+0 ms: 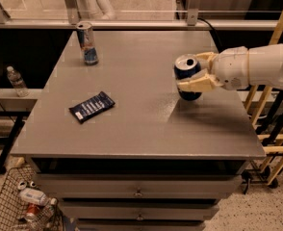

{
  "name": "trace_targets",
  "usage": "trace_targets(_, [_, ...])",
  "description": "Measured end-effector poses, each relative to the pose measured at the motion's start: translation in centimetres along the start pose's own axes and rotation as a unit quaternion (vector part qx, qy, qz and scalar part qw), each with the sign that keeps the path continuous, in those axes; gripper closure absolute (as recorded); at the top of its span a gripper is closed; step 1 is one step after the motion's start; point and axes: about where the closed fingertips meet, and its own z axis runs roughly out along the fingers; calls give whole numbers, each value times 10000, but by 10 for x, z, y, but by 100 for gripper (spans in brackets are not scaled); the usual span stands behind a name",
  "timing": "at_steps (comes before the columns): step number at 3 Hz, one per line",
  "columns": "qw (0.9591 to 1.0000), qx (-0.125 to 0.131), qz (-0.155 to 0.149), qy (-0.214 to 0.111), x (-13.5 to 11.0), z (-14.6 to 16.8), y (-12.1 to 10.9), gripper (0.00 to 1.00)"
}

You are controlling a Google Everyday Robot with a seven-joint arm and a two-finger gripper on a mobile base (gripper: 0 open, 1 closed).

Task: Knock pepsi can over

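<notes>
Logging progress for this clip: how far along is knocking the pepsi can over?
Done: the gripper is at the pepsi can, clasping it with a finger on each side. In hand: the can leans, its silver top tipped toward the camera. Left: it is not yet lying on the grey table.

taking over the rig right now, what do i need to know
Gripper: over the right side of the grey table, shut on the dark blue pepsi can.
Pepsi can: looks slightly tilted, not on its side.
Elsewhere: slim silver-and-blue can upright far left; dark flat snack packet front left.
Done: can gripped.
Left: tip it over.
</notes>
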Motion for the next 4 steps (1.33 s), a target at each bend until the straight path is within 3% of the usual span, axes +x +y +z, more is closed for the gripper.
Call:
trace_targets(1, [9925, -178, -734, 959, 8, 0, 1, 100])
trace_targets(2, [9702, -631, -1595, 1710, 14, 7, 11, 100])
trace_targets(3, [9357, -1283, -2462, 2176, 15, 13, 21, 100])
trace_targets(4, [8932, -1966, -3163, 2520, 14, 18, 32, 100])
